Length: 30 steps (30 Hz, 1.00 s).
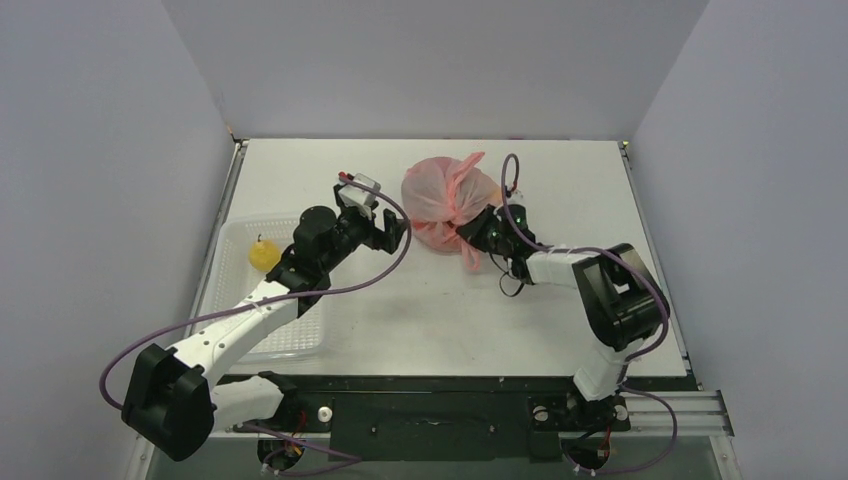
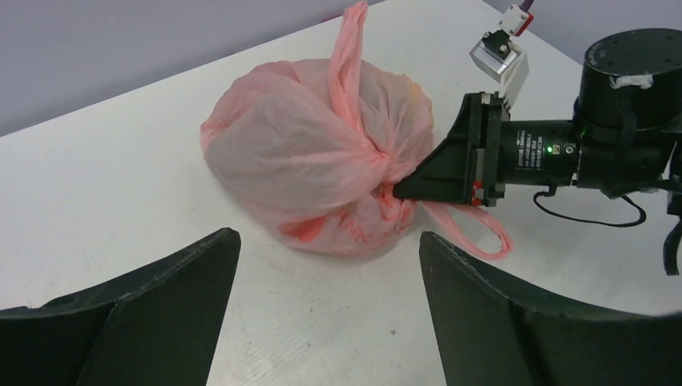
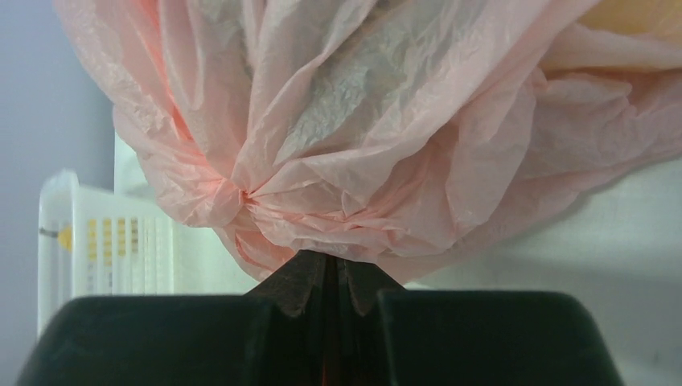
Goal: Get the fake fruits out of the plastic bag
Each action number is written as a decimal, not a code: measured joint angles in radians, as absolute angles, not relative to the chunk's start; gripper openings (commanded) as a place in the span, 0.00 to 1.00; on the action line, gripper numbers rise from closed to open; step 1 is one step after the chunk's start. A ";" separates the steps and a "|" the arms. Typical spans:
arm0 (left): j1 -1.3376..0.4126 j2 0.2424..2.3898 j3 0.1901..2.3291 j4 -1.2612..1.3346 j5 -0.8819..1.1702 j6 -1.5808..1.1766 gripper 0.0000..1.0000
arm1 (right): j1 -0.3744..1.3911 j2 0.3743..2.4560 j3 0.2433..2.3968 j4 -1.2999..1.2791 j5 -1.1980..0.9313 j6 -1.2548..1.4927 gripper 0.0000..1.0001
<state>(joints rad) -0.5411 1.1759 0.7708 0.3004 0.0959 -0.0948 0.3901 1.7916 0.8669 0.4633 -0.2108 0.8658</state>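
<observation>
The pink plastic bag (image 1: 440, 200) lies knotted and bulging at the table's back middle; it also shows in the left wrist view (image 2: 314, 161) and fills the right wrist view (image 3: 386, 129). My right gripper (image 1: 474, 238) is shut on the bag's film by the knot (image 3: 326, 261), with pink film between its tips. One loop handle (image 2: 474, 225) trails under it. My left gripper (image 1: 392, 232) is open and empty, just left of the bag, jaws wide apart (image 2: 330, 265). A yellow fake fruit (image 1: 263, 254) lies in the clear tray. Other fruits are hidden inside the bag.
The clear plastic tray (image 1: 300, 335) sits at the table's left, under the left arm. A purple cable (image 1: 510, 175) loops up from the right wrist beside the bag. Grey walls close in the table's back and sides.
</observation>
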 measured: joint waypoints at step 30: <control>-0.871 1.159 0.808 -0.091 0.062 0.203 0.82 | 0.926 1.082 0.317 0.281 0.016 0.902 0.20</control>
<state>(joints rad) -0.8707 1.1595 0.8078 -0.0914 0.0620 0.2028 0.9257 1.0817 0.3168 0.2813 0.0158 0.9016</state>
